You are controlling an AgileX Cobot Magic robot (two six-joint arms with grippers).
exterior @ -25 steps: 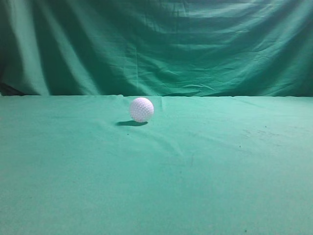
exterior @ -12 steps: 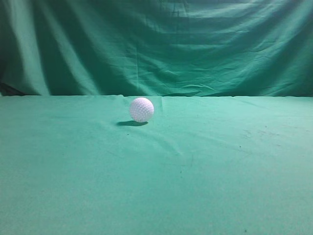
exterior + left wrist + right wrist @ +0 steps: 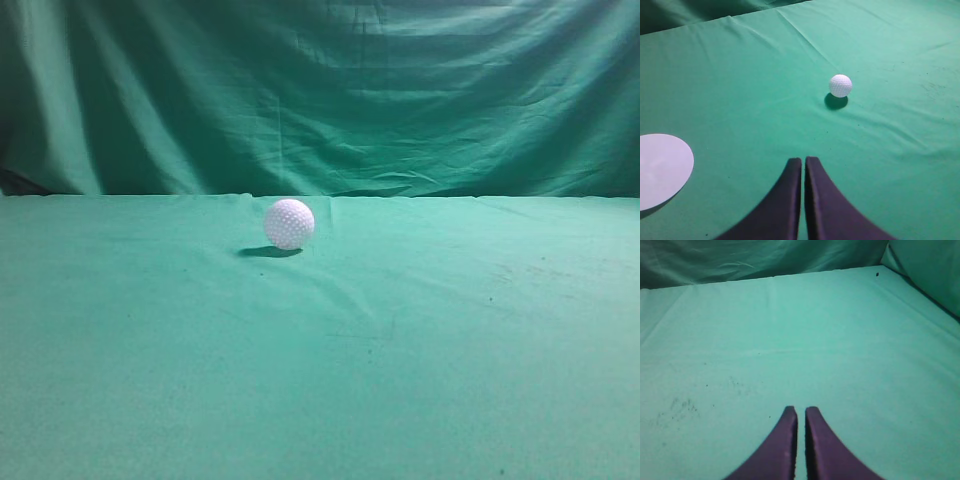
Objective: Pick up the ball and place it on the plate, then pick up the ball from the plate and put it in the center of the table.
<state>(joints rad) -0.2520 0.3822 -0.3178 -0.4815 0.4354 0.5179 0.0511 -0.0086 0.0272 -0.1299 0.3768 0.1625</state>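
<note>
The white dimpled ball (image 3: 289, 223) rests on the green cloth table (image 3: 420, 340), near the far edge and a little left of the middle. In the left wrist view the ball (image 3: 840, 85) lies ahead and to the right of my left gripper (image 3: 804, 161), which is shut and empty above the cloth. A white plate (image 3: 660, 170) lies at the left edge of that view. My right gripper (image 3: 801, 411) is shut and empty over bare cloth. Neither gripper shows in the exterior view.
A draped green curtain (image 3: 320, 90) hangs behind the table. Dark specks mark the cloth on the right (image 3: 520, 275). The table's right edge drops off in the right wrist view (image 3: 920, 290).
</note>
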